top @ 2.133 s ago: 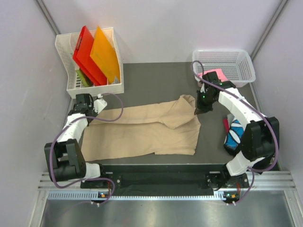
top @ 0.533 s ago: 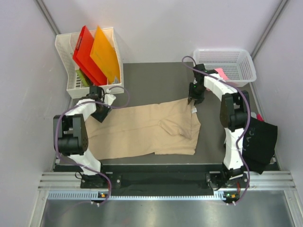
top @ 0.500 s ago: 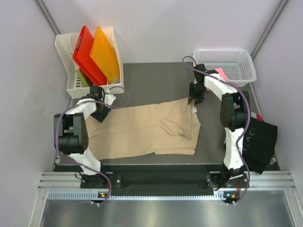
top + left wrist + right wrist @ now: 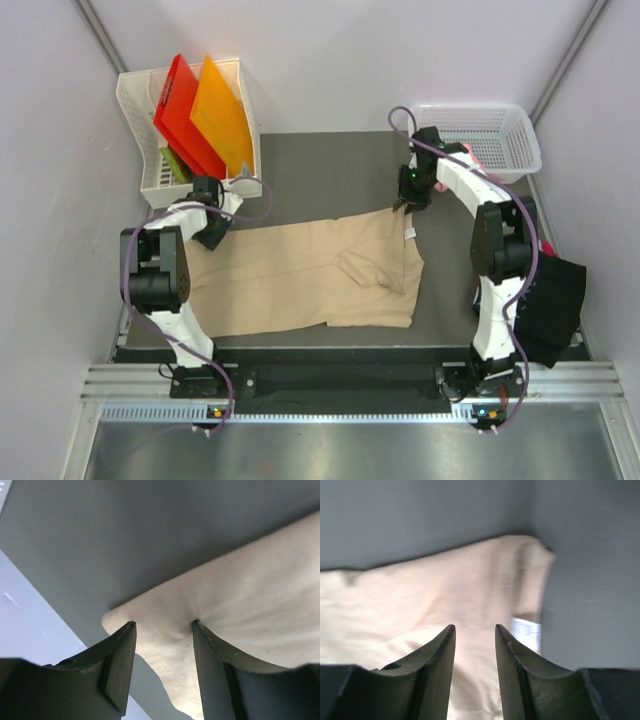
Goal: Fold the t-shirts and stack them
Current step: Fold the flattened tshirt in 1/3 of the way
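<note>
Lying spread across counter (image 4: 320, 165): tan t-shirt (image 4: 300, 275), fold barely begun. Left fingers (image 4: 117, 660) parted astride far-left corner; right fingers (image 4: 437, 660) parted above far-right corner. Black t-shirt (image 4: 555, 300) folded flat at right edge. Stack begun there.

Soft, even light from above; the top view is sharp, shadows faint. The left wrist view is fairly clear; the right is blurred, its shirt (image 4: 420, 595) washed pale.

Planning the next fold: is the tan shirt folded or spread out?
Partly folded: the tan shirt lies flat, a flap doubled over near its right end, yet it stretches wide across the table.
</note>
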Controlling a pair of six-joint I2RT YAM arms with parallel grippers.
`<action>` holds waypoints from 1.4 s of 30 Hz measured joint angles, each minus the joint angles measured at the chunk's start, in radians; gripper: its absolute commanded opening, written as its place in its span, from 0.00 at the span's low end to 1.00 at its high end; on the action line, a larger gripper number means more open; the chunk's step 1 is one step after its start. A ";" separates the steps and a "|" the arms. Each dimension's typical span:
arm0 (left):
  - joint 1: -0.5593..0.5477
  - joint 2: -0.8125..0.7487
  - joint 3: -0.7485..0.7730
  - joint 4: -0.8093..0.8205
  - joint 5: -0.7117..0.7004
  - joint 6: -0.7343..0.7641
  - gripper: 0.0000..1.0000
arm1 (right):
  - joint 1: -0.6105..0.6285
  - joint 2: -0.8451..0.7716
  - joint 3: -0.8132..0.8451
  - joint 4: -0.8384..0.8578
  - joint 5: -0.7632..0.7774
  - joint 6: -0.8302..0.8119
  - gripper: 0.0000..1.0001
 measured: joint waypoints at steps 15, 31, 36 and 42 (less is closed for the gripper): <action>0.005 -0.147 0.008 -0.081 0.085 -0.080 0.52 | 0.142 0.161 0.087 -0.025 -0.061 0.013 0.35; 0.054 -0.050 -0.047 -0.166 0.123 -0.017 0.47 | 0.130 0.197 0.156 -0.054 0.003 0.048 0.34; 0.102 0.028 0.052 -0.217 0.125 -0.015 0.46 | 0.127 0.197 0.150 -0.045 0.001 0.054 0.34; 0.122 0.050 0.084 -0.219 0.111 -0.008 0.45 | 0.117 0.188 0.130 -0.027 -0.010 0.053 0.34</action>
